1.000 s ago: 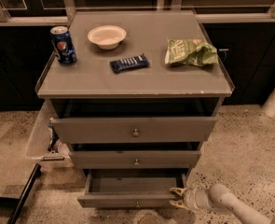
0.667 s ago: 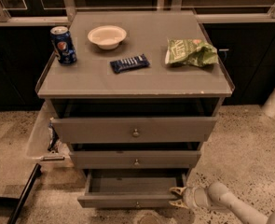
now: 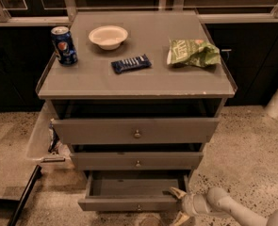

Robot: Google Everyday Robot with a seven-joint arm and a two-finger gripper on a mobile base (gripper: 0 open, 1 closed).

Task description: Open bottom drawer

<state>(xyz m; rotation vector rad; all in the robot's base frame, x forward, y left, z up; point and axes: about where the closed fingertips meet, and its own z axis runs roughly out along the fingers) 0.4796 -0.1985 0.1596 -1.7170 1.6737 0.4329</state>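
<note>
Camera view: against the frame a second earlier, the gripper's fingers are seen to have spread wider; the bottom drawer [image 3: 129, 204] is pulled out as far as before and the gripper [image 3: 176, 205] is found at the same spot. On the grey cabinet top [image 3: 129, 81], four things are counted from left to right: one blue soda can [image 3: 64, 45] standing upright, one white bowl [image 3: 108, 36] farther back, one dark snack bar [image 3: 131, 63] lying flat, and one green chip bag [image 3: 193, 53]. Three drawers are counted below: the top drawer [image 3: 135, 130] and the middle drawer [image 3: 136, 161] are set slightly out, their insides hidden in shadow, while the bottom drawer, lowest and nearest, is open, with only its bare grey floor seen inside. At the right end of that drawer's front the gripper is held with its fingers spread, one above the front's edge and one below; contact cannot be told.
</note>
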